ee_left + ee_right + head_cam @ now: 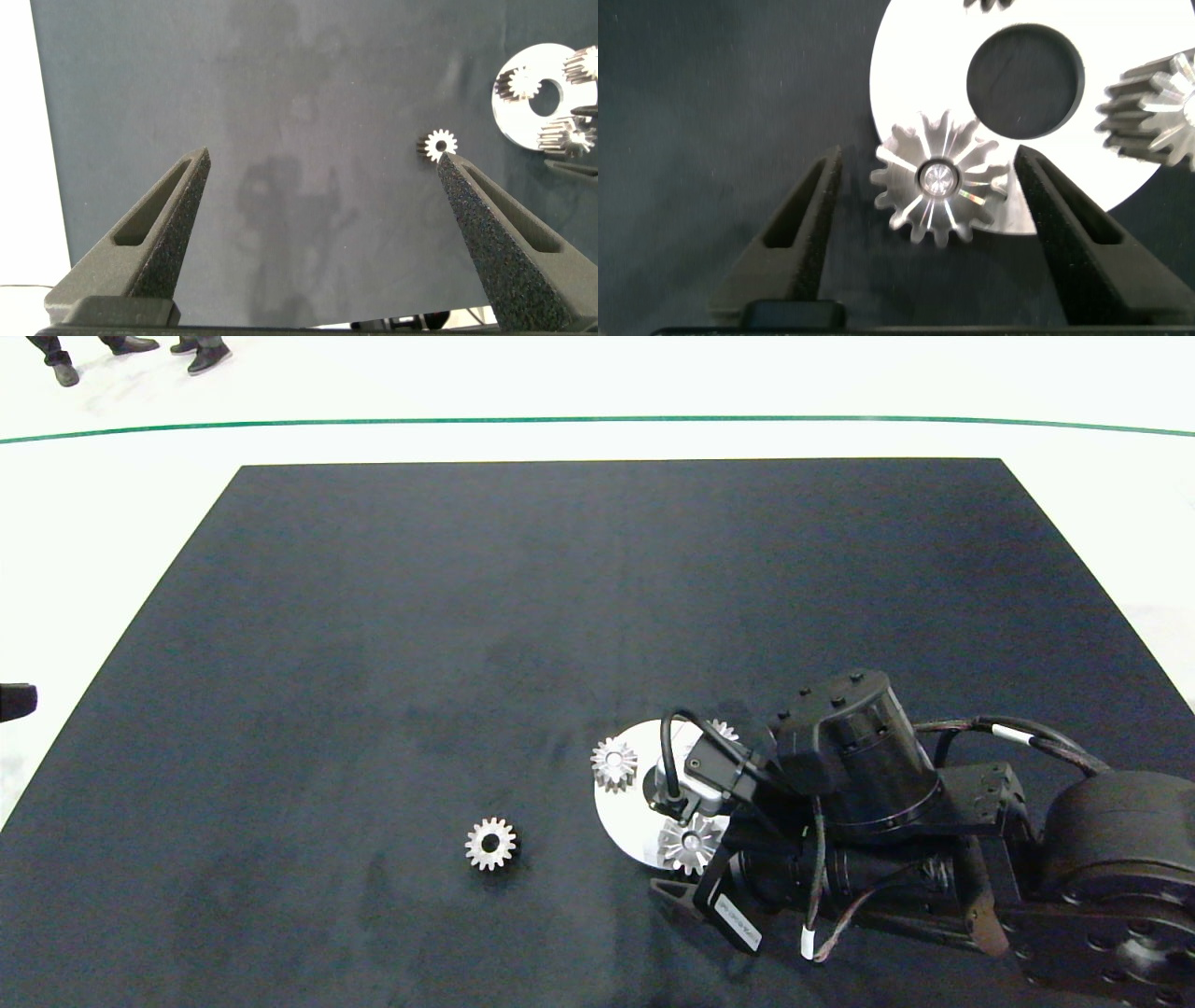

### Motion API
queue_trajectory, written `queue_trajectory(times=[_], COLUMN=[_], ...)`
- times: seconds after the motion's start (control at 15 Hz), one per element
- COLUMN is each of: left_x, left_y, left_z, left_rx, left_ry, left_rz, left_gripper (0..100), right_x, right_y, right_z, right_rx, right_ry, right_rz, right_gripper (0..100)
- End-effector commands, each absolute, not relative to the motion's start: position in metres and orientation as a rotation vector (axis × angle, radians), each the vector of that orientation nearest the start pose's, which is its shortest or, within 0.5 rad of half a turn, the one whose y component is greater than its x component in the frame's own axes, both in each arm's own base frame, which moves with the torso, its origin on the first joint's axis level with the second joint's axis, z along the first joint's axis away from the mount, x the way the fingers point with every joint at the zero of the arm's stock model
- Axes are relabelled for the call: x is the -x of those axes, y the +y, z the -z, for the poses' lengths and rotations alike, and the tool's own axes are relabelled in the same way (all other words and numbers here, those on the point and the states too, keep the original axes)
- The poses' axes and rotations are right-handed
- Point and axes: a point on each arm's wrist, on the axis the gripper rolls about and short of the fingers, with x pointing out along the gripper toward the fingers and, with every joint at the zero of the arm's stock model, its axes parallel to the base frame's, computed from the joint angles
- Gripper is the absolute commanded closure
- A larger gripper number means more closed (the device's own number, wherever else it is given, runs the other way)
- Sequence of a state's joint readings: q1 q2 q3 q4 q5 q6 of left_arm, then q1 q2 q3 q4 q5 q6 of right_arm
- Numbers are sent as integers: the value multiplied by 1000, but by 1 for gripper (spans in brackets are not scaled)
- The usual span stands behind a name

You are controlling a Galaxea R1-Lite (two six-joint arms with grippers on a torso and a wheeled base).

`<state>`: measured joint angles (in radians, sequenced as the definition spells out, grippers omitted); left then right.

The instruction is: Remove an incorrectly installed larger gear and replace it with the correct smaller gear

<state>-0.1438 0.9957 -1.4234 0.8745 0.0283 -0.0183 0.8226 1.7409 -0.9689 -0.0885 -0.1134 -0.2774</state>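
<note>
The larger gear (938,179), star-like with long pointed teeth, sits at the edge of a round silver plate (906,65). My right gripper (926,154) is open, one finger on each side of this gear, not touching it. In the head view the larger gear (691,843) lies at the plate's near edge, under my right arm (840,784). The smaller gear (490,843) lies loose on the black mat, left of the plate. My left gripper (322,157) is open and holds nothing, high above the mat, with the smaller gear (439,145) showing by one fingertip.
Two more small gears (613,763) (721,730) stand on the plate (621,812), which has a round hole in its middle. My left arm (14,700) barely shows at the mat's left edge. People's shoes (131,350) are on the floor beyond the mat.
</note>
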Motion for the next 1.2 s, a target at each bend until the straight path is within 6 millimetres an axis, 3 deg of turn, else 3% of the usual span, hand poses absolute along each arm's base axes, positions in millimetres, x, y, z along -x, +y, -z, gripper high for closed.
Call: queue_trajectory(times=[0.07, 1.2], left_x=[-55, -52], left_y=[-7, -7], left_z=[-348, -347], left_rx=[-21, -38], left_ry=[446, 453], left_rz=[109, 113], left_gripper=[0, 0], right_x=[-213, -208], right_y=[225, 220], right_z=[-159, -161], right_rx=[575, 576], right_ry=[526, 522], right_rz=[-766, -770], right_gripper=[32, 66])
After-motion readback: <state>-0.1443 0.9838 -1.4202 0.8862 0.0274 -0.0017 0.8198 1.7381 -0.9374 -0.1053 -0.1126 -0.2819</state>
